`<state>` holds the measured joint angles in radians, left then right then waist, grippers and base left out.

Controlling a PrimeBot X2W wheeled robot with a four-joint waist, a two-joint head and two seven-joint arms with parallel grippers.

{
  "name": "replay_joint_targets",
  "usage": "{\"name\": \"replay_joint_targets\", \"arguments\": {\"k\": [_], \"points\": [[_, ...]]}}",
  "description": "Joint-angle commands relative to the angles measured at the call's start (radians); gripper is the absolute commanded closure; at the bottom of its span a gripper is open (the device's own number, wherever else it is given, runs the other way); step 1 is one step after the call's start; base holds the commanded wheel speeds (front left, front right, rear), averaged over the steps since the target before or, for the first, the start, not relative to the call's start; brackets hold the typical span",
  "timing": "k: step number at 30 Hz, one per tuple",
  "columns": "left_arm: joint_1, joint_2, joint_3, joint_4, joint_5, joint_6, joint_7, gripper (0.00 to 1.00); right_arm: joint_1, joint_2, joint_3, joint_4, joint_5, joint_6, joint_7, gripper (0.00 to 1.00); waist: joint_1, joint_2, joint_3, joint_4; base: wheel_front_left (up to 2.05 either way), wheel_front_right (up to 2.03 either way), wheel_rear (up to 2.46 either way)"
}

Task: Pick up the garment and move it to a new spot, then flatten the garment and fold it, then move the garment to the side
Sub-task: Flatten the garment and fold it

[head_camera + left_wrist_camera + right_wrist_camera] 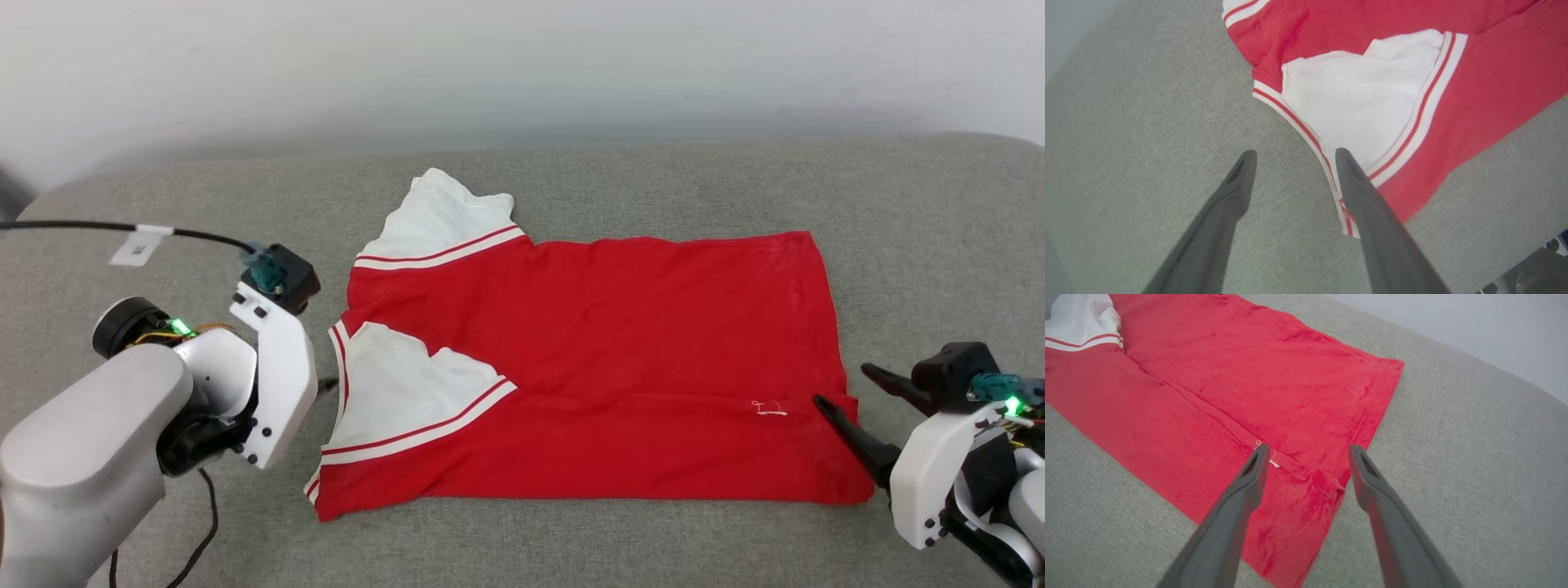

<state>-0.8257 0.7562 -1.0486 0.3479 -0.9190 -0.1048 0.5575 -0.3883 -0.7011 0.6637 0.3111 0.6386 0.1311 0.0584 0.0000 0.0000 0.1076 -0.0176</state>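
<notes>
The garment (588,327) lies flat on the grey cushioned surface (653,180), plain red side up. Its near long edge is folded over onto the middle, and the white sleeves with striped trim are at its left end. In the left wrist view my left gripper (1295,154) stands open just off the striped collar edge of the garment (1494,81), one finger over the near sleeve, holding nothing. My right gripper (841,385) is open at the garment's right hem. In the right wrist view the right gripper (1309,449) straddles the folded hem corner of the garment (1249,375) without gripping it.
A black cable (82,226) with a white tag runs in from the left to my left wrist, and another loop (204,523) hangs below that arm. A pale wall (522,65) rises behind the surface. Bare grey cushion surrounds the garment.
</notes>
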Motion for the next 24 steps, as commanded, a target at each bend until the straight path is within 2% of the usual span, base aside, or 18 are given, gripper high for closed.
{"name": "replay_joint_targets", "arguments": {"k": [1,4,9,16,24], "points": [[-0.011,0.008,-0.006,-0.006,-0.014,-0.002,0.033,0.0,0.009,0.006,-0.003,-0.005,-0.007,-0.001,0.001,0.0,0.0,0.0,0.0,-0.003,0.0,0.0,0.0],[-0.02,0.016,-0.035,-0.034,-0.064,-0.01,0.166,0.0,0.013,0.015,-0.004,-0.012,-0.015,-0.001,0.011,0.0,0.0,0.0,0.003,-0.014,0.0,0.0,0.0],[-0.021,0.017,-0.068,-0.053,-0.102,-0.012,0.286,0.0,0.003,0.026,-0.002,-0.019,-0.016,-0.001,0.032,0.0,0.0,0.0,0.018,-0.037,0.0,0.0,0.0],[-0.002,0.004,-0.121,-0.016,-0.092,-0.005,0.367,0.0,-0.017,0.048,0.004,-0.008,-0.014,-0.001,0.033,0.0,0.0,0.0,0.051,-0.069,0.0,0.0,0.0],[0.05,-0.021,-0.154,0.034,-0.109,-0.013,0.368,0.0,-0.044,0.067,0.021,0.01,-0.017,-0.001,0.021,0.0,0.0,0.0,0.079,-0.093,0.0,0.0,0.0]]}}
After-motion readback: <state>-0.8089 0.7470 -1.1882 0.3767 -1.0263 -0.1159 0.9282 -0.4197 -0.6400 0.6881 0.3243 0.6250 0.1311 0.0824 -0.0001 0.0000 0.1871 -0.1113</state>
